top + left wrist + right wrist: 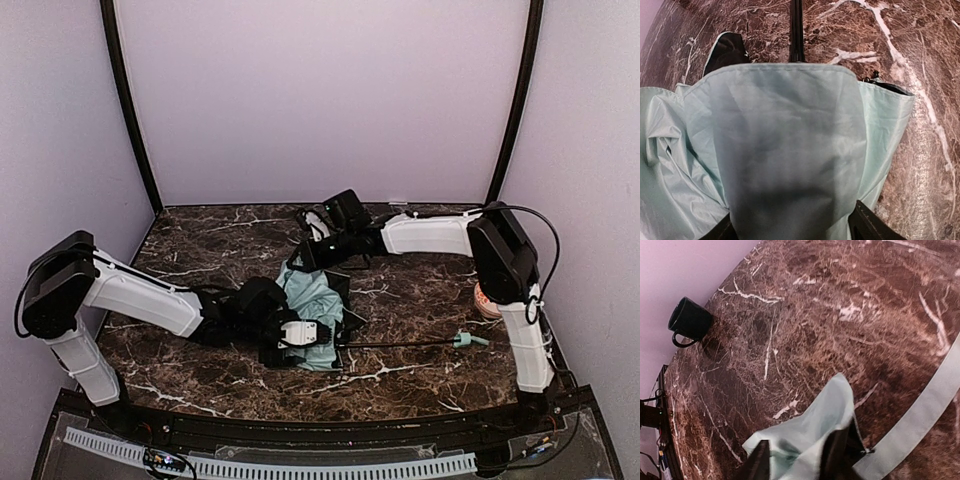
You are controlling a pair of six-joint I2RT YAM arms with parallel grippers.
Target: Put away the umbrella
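From above, the umbrella (312, 300) lies bunched on the marble table (200, 250) between the two grippers: the left gripper (300, 336) at its near end, the right gripper (300, 260) at its far end. Its thin black shaft (400, 345) runs from beside the left jaws out to the right and ends in the small mint handle (468, 340), well apart from both grippers.

In the left wrist view, the left gripper (795, 227) has its jaws rather wide. A thick fold of the umbrella (785, 150) fills the space between them, and the fingers (867, 225) press it from both sides. The shaft (796, 30) lies straight ahead of the jaws.

In the right wrist view, the right gripper (797, 457) holds a corner of the umbrella (825, 415) between half-closed jaws. A black mug (687, 320) stands far ahead of them, to the left. A pale band (920, 410) crosses just right of the jaws; what it is I cannot tell.
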